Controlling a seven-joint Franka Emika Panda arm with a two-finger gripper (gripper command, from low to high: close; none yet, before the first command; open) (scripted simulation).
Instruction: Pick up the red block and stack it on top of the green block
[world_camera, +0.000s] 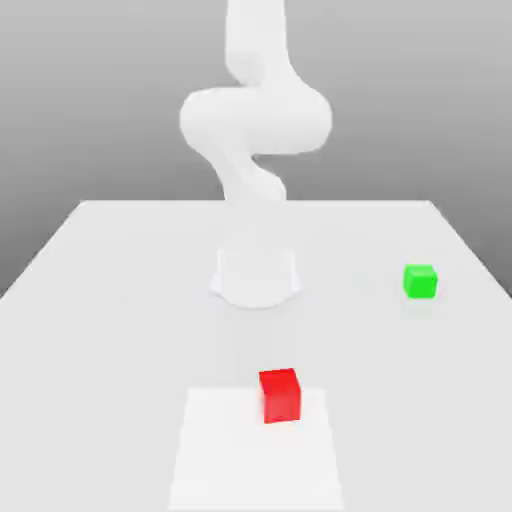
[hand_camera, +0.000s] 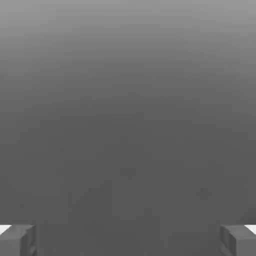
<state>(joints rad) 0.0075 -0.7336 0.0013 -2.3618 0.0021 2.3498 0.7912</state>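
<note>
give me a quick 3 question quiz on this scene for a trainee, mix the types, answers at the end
1. True or false: the red block already sits on top of the green block.
2. Multiple choice: which block stands farther toward the exterior view's right?
a) the red block
b) the green block
c) neither, they line up
3. Fill in the blank: in the hand view, the end effector has its two fingers standing ____.

Key: 1. false; 2. b; 3. apart
</note>
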